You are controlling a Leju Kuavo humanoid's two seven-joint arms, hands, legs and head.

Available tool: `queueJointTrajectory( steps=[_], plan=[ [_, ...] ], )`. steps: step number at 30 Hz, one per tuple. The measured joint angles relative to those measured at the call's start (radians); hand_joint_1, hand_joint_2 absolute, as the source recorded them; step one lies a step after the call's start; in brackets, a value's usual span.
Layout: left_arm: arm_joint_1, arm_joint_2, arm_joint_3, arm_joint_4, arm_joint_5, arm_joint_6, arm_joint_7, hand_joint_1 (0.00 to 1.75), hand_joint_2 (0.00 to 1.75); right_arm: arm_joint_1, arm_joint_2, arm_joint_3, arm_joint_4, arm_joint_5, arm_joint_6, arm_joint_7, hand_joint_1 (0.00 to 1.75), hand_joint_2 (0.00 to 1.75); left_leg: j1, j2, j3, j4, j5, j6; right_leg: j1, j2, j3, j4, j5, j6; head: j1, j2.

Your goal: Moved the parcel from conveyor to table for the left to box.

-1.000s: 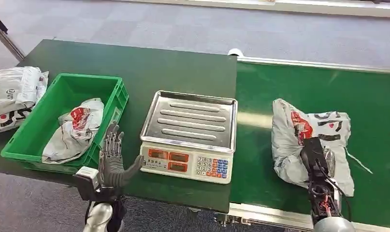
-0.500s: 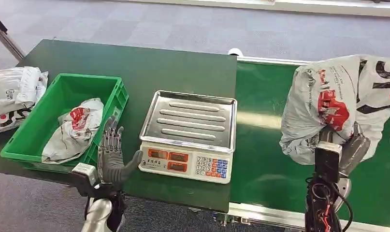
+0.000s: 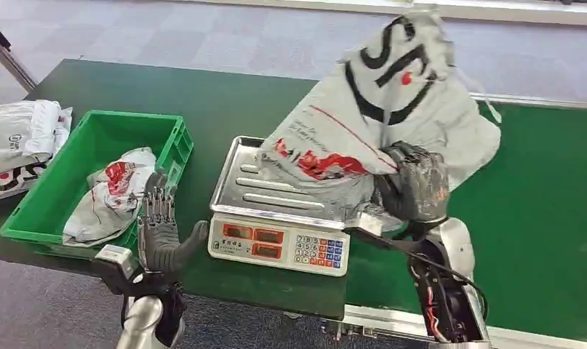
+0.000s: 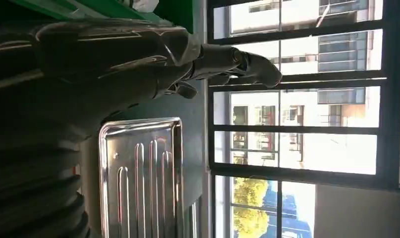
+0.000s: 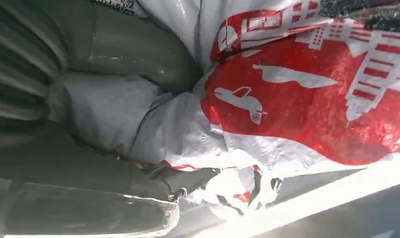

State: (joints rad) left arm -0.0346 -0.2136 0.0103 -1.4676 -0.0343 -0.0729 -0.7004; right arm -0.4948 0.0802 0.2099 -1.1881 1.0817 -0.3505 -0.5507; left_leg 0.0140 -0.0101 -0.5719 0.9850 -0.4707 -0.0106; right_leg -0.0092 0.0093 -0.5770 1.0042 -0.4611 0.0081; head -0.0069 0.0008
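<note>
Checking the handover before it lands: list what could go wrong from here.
The right hand grips the parcel low down, so the loose bag may slip or flop. It hangs over the scale, whose tray it could knock. The left hand waits open by the green bin, possibly too far away to catch it.

Green table [image 3: 225,102] carries crate [image 3: 94,145], scale [image 3: 279,243].

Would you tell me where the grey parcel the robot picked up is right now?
In the head view, the parcel is held up by the right hand, above the scale tray's right side.
</note>
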Motion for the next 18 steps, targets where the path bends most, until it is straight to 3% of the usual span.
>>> queueJointTrajectory(
  steps=[6, 10, 18],
  plan=[
    [0.014, 0.005, 0.011, -0.017, 0.003, -0.001, 0.000, 0.00, 1.75, -0.140, 0.040, 0.122, 0.234, 0.123, 0.068, 0.075, 1.75, 1.75, 0.000, -0.002, -0.001, 0.000, 0.000, 0.000, 0.000, -0.002, 0.000, 0.000, 0.000, 0.000, 0.000, 0.000],
    [0.020, 0.008, 0.016, -0.027, 0.006, 0.007, 0.000, 0.00, 1.75, -0.243, 0.071, 0.202, 0.429, 0.200, 0.186, 0.138, 1.75, 1.75, 0.000, -0.001, -0.001, 0.000, 0.000, 0.000, 0.000, -0.001, -0.001, 0.000, 0.000, 0.000, 0.000, 0.000],
    [0.033, 0.010, 0.022, -0.032, 0.007, 0.000, 0.000, 0.00, 1.75, -0.396, 0.142, 0.309, 0.699, 0.216, 0.376, 0.171, 1.75, 1.75, 0.000, -0.001, -0.001, 0.000, 0.000, 0.000, 0.000, -0.002, -0.001, 0.000, 0.000, 0.000, 0.000, 0.000]
  ],
)
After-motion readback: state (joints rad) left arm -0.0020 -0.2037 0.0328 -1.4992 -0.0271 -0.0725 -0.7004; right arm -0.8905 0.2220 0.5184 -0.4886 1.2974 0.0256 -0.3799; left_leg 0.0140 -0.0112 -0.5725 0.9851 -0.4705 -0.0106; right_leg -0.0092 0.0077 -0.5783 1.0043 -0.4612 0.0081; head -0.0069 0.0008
